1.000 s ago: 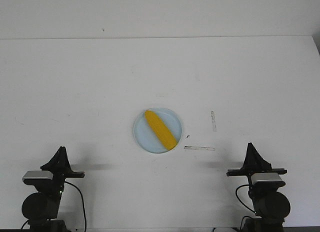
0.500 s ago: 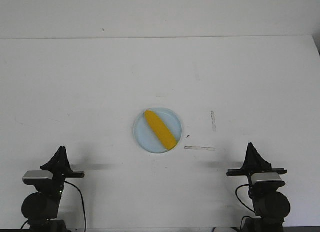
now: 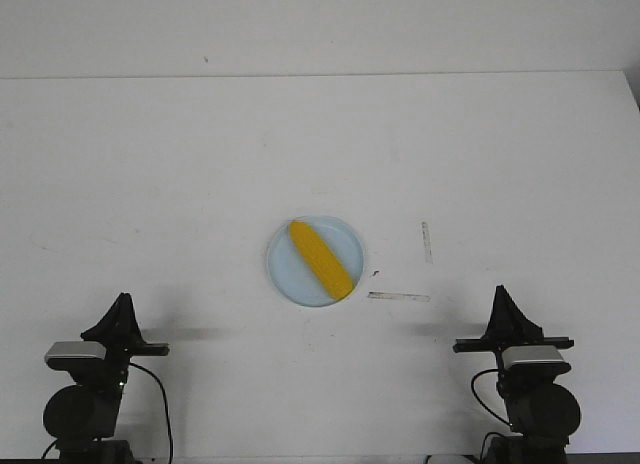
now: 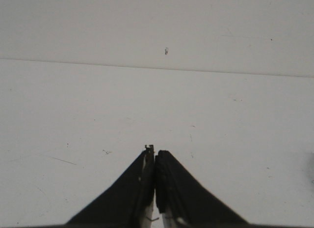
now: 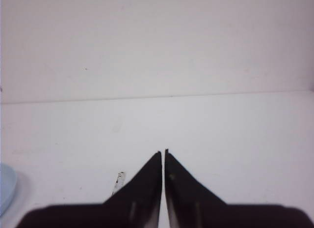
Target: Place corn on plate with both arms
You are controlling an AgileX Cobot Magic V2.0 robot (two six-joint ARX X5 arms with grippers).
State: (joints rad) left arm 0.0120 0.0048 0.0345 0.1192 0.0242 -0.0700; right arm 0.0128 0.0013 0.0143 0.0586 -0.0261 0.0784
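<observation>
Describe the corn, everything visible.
The corn is a smooth, bright yellow cob, plastic-looking, tapered at one end. It lies flat and diagonally across the pale blue plate, running from the far left to the near right, where its end reaches the rim. Only the plate touches it; neither gripper is near. Neither wrist view shows it.

White worktop (image 3: 180,184) (faintly scuffed, two pale tape strips (image 3: 398,296)) meets a plain white wall (image 3: 320,29); even light.
</observation>
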